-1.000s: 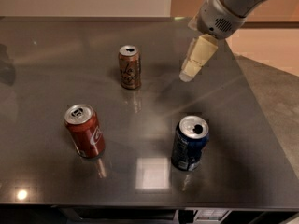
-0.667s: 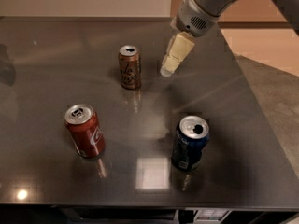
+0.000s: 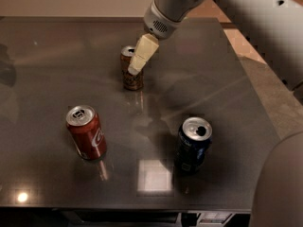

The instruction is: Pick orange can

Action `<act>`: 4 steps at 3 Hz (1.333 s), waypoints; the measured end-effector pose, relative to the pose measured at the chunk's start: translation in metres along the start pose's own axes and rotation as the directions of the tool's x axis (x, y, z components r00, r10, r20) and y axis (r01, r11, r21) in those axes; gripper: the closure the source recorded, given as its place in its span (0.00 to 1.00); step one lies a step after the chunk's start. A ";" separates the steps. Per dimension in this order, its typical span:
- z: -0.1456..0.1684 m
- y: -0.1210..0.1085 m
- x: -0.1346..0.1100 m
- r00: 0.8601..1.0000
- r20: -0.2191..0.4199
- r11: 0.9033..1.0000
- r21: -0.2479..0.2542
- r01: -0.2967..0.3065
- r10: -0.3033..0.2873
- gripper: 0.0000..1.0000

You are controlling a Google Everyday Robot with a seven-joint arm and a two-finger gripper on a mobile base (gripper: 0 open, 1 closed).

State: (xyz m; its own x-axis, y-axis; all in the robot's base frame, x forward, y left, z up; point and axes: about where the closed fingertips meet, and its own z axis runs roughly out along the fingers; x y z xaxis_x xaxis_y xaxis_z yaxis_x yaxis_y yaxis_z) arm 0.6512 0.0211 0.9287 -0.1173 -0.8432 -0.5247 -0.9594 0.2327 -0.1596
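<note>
The orange can (image 3: 131, 81) stands upright on the dark glossy table (image 3: 57, 65), in the middle toward the back; it is brownish-orange with pale markings and a silver top. My gripper (image 3: 136, 68), cream-coloured, comes down from the upper right and lies over the can's right upper side in the camera view, hiding part of it. I cannot tell whether it touches the can.
A red cola can (image 3: 86, 132) stands at the front left, leaning slightly. A dark blue can (image 3: 192, 144) with an open top stands at the front right. The grey arm (image 3: 246, 18) spans the upper right. The table's front edge (image 3: 142, 208) runs along the bottom.
My gripper has moved left and slightly down, from the right of the orange can to directly over its right side. The cans have not moved.
</note>
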 end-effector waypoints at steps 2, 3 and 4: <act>0.042 0.004 -0.021 0.999 -0.023 0.999 -0.021 -0.037 0.037 0.17; 0.046 0.008 -0.019 0.999 -0.037 0.998 -0.039 -0.041 0.039 0.41; 0.036 0.014 -0.024 0.999 -0.041 0.999 -0.049 -0.013 0.011 0.64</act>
State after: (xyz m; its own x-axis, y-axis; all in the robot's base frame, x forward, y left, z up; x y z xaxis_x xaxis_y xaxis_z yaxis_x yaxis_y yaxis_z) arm 0.6494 0.0621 0.9086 -0.1382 -0.8597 -0.4917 -0.9692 0.2195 -0.1114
